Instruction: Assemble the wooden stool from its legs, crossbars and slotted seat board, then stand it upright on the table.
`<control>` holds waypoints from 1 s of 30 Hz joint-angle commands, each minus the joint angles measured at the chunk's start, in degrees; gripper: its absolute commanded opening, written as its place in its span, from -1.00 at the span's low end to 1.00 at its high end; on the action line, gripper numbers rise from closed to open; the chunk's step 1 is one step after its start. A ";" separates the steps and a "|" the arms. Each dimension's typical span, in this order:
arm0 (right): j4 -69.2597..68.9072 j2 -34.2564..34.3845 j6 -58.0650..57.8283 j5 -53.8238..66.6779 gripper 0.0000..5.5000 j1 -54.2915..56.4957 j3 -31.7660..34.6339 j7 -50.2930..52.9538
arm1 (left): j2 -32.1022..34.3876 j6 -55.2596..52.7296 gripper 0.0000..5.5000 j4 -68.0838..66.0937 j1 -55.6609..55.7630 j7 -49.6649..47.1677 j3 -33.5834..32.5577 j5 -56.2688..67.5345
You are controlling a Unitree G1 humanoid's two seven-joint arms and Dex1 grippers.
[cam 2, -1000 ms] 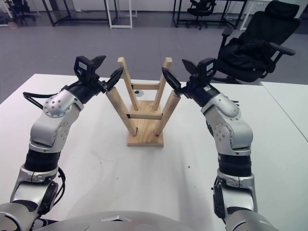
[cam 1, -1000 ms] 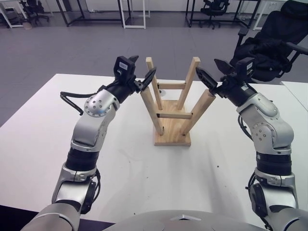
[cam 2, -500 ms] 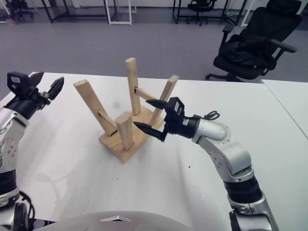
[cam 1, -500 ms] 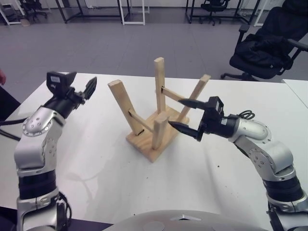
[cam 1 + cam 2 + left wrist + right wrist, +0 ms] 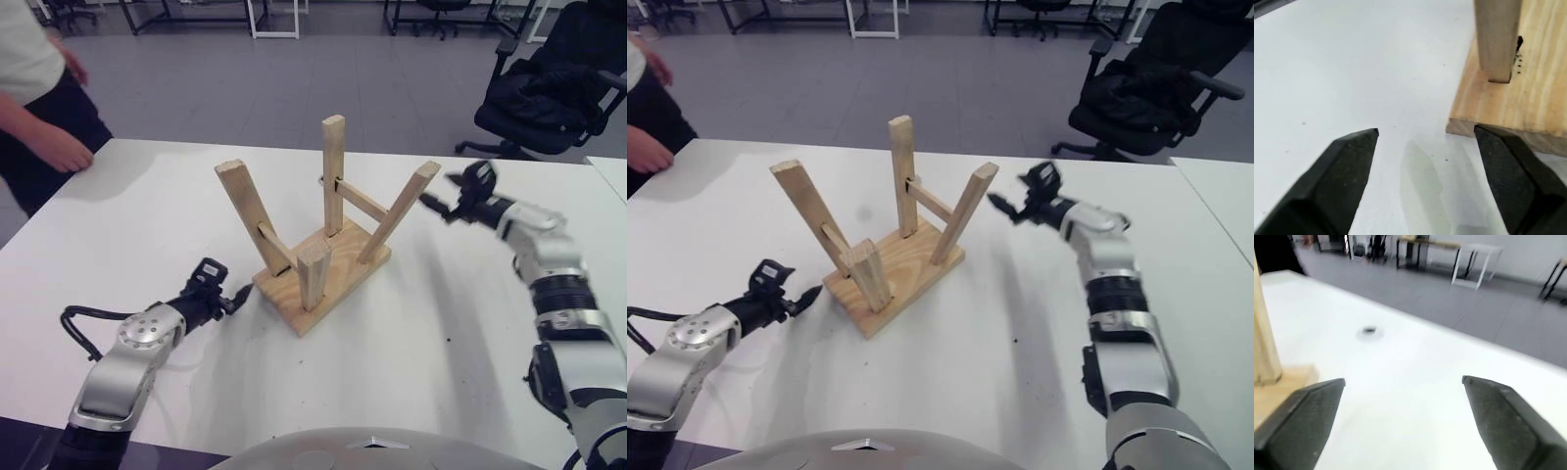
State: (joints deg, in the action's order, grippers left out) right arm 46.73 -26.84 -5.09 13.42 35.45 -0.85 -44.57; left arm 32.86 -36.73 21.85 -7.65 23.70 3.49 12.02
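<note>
The wooden stool (image 5: 323,235) stands upside down on the white table (image 5: 441,333), its seat board (image 5: 338,286) flat on the top and its legs joined by crossbars (image 5: 361,199) pointing up. My left gripper (image 5: 235,299) lies low on the table beside the board's near left corner, open; the left wrist view has the board's edge (image 5: 1528,98) and a leg (image 5: 1496,34) just beyond one fingertip (image 5: 1503,161). My right gripper (image 5: 446,201) hovers open just right of the right leg's top (image 5: 421,176), holding nothing; the right wrist view catches a leg (image 5: 1264,342) at its edge.
A black office chair (image 5: 549,88) stands behind the table's far right corner. Another white table (image 5: 609,171) begins at the right. A small round grommet (image 5: 1369,330) sits in the tabletop beyond the stool. Bare table lies in front of the stool.
My left arm has dropped from high at the left down to the table by the board's corner. My right gripper has pulled back from between the legs to beyond the right leg.
</note>
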 commanded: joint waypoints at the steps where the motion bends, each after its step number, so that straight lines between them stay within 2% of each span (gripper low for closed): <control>1: 16.51 4.99 13.31 -8.22 0.63 0.16 -5.25 -3.48 | -1.80 -1.09 0.32 -5.79 3.60 0.31 6.10 -3.80; 4: 11.74 2.50 18.52 -7.96 0.63 -6.84 -6.91 -16.29 | -6.42 4.98 0.32 -17.54 10.31 -0.66 6.92 -5.78; 6: 6.02 -0.16 19.02 -5.69 0.63 -11.65 -5.12 -18.35 | -10.10 11.40 0.32 -27.65 15.77 -0.71 7.61 -6.98; 9: -5.32 -2.82 17.38 -4.07 0.63 -20.30 -1.59 -12.96 | -9.93 17.25 0.32 -30.36 14.98 -0.30 5.79 -7.58; 12: -24.42 -2.88 9.73 -1.54 0.63 -32.22 1.58 -6.44 | -3.41 19.56 0.32 -25.83 5.43 0.01 -0.74 -8.26; 15: -34.68 -0.81 3.88 -1.58 0.63 -38.28 0.89 -1.49 | -0.08 19.46 0.32 -21.28 -0.50 3.47 -1.41 -8.23; 18: -36.95 0.61 0.31 -4.17 0.63 -38.15 -0.44 3.91 | -2.52 19.09 0.32 -21.58 1.02 4.47 2.02 -8.42; 20: -37.31 0.52 -2.03 -3.92 0.63 -37.76 0.98 6.17 | -4.89 18.41 0.32 -21.44 2.14 3.92 4.35 -8.91; 24: -39.06 -3.78 -3.16 4.96 0.63 -39.36 9.61 0.56 | -7.35 16.74 0.32 -19.07 1.80 2.07 6.41 -9.73; 26: -36.81 -4.66 -3.93 8.68 0.63 -36.26 13.09 -1.43 | -7.01 15.80 0.32 -17.89 0.81 1.33 5.92 -10.05; 28: -32.05 -4.72 -2.84 4.40 0.63 -32.16 10.12 -0.18 | -6.63 14.83 0.32 -16.40 -0.25 1.03 5.59 -10.11; 30: -26.54 -3.81 -0.30 -3.31 0.63 -28.79 3.32 0.75 | -7.07 13.59 0.32 -14.98 -1.17 0.93 5.96 -9.61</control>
State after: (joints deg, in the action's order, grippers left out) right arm 16.37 -31.36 -6.99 15.31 4.01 7.44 -44.45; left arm 25.46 -19.21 7.99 -5.93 24.36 7.86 3.88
